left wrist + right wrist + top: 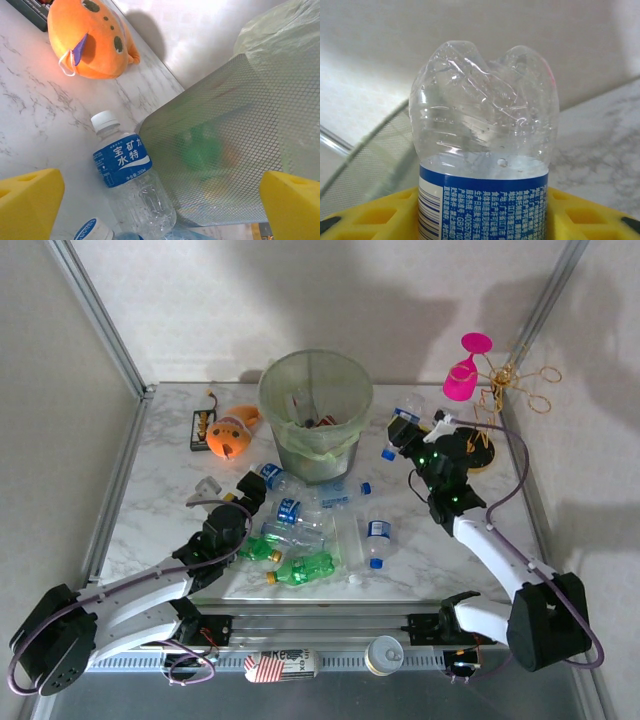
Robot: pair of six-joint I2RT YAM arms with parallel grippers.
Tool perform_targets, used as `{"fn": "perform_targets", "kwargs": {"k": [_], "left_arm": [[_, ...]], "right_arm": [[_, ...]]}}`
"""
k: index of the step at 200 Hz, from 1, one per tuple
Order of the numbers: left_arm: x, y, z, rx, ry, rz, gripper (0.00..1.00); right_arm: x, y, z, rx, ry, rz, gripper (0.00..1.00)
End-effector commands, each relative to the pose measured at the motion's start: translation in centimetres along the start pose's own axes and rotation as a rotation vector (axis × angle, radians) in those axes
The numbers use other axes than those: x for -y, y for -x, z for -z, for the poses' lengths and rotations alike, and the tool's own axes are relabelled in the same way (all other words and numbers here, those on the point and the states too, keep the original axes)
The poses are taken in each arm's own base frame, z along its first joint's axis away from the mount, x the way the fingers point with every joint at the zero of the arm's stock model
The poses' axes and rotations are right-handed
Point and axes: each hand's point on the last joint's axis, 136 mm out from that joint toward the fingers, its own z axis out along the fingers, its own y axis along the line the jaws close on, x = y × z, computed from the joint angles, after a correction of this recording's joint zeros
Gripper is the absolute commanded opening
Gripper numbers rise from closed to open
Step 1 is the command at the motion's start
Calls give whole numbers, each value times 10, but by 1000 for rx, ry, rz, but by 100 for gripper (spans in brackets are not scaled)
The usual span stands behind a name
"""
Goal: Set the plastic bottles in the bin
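We find the right end effector (482, 215) clamped on a clear bottle (485, 125), base outward; the bin (305, 450) stands just left.

Loose plastic bottles (305, 568) beside the bin (296, 448)
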Motion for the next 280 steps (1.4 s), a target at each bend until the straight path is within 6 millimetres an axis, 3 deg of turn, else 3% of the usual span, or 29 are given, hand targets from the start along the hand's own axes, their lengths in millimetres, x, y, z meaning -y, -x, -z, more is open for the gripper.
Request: {"fn": "perform_targets", "kwargs": {"k": [1,61,112,161,204,241,280], "left_arm": [[-6,3,-2,23,11,-1,100],[-14,8,0,35,19,6,100],[-26,22,11,71,34,13,100],[-37,36,23,114,46,27,100],[-43,42,28,134,49,39,100],[-44,42,28,133,48,44,100],[-41,42,28,128,40,55,100]], "right_arm": [[-40,34,6,34,113,86,53],[-122,68,-19,61,310,164,53],[-173,49,-68,7,402,218,53],[-184,-3,-121,-122,381,258,53],[-183,-41,-147,-217,345,293,60],[-188,-42,-150,-220,346,301,81],[-197,-28,-146,-186,362,305,90]]}}
